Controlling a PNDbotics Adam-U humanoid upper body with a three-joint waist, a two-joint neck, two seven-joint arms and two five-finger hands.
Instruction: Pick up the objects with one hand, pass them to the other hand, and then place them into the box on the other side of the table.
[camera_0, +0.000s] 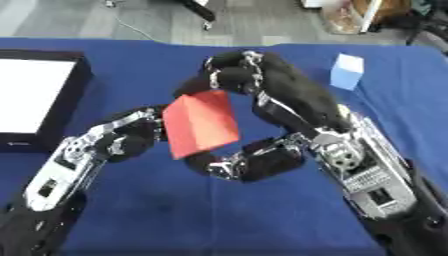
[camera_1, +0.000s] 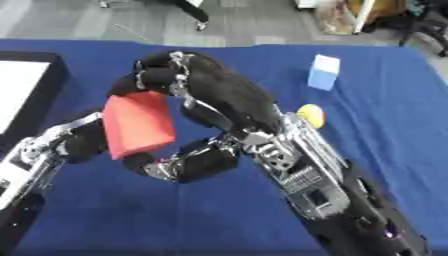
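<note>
Both robot arms reach in from the lower corners over a blue table (camera_0: 219, 220). At the far left edge sits a black box (camera_0: 70, 100) with a white inside. Above the table's middle, the right hand (camera_0: 262, 90) curls its fingers and thumb around a red block (camera_0: 201, 124), held tilted. The left hand (camera_0: 131, 135) touches the block's left side; its fingers cannot be made out. Far right stand a light blue block (camera_0: 347, 71) and a small yellow object (camera_1: 311, 115).
</note>
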